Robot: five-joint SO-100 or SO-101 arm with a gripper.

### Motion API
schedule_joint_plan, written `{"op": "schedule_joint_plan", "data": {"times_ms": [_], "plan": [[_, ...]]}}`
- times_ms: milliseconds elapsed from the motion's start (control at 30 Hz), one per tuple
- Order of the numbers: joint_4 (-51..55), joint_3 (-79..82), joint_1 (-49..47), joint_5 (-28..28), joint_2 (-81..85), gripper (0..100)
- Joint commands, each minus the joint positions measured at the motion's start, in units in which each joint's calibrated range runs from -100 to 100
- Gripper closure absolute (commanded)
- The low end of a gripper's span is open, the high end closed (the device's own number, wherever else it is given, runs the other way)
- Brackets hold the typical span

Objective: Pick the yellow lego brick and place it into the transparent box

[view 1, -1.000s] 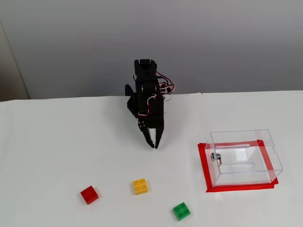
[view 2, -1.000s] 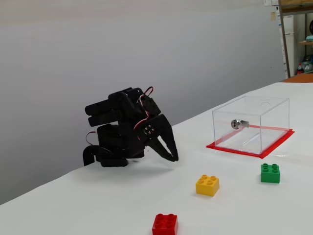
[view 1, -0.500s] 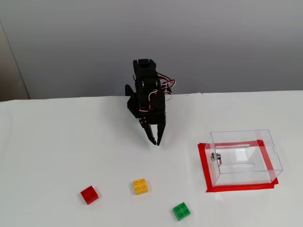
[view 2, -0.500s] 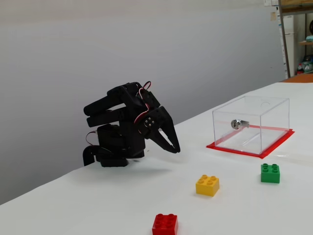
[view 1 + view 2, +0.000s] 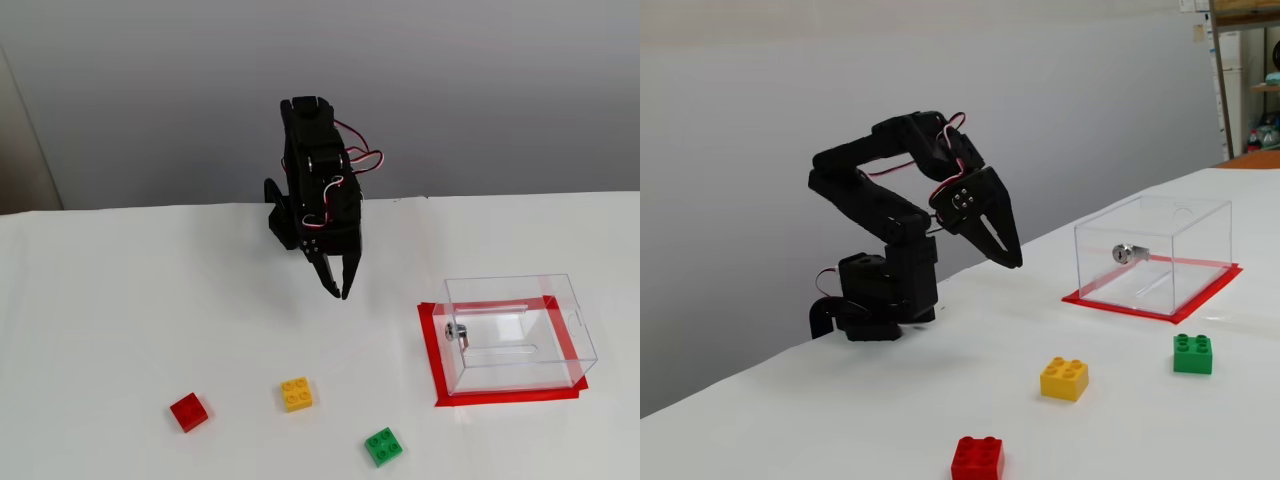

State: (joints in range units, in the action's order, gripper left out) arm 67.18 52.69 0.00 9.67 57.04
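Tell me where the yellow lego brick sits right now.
In a fixed view, the yellow lego brick lies on the white table, between the red brick to its left and the green brick lower right.

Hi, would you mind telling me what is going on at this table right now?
A small black robot arm is set up to put the yellow brick into the clear box. Its gripper hangs in the air above the white table, jaws together and holding nothing. The yellow brick lies untouched between a red brick and a green brick. The box sits on a red tape patch, with no brick inside.
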Motion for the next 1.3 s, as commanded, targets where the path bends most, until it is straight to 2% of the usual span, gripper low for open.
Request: {"op": "schedule_joint_plan", "data": {"times_ms": [0, 167, 433, 633, 833, 1033, 1267], "plan": [[-1.82, -8.39, -0.26, -0.33, -10.16, 99], [-1.12, -17.88, 1.89, -2.05, -15.16, 98], [5.58, -25.02, 11.79, -2.21, -16.18, 98], [7.41, -22.49, 20.30, -4.14, -16.27, 83], [5.49, -22.58, 26.51, -5.03, -17.80, 82], [-0.17, -25.12, 27.91, -5.03, -27.55, 82], [-0.69, -34.52, 26.88, -5.03, -39.86, 82]]}}
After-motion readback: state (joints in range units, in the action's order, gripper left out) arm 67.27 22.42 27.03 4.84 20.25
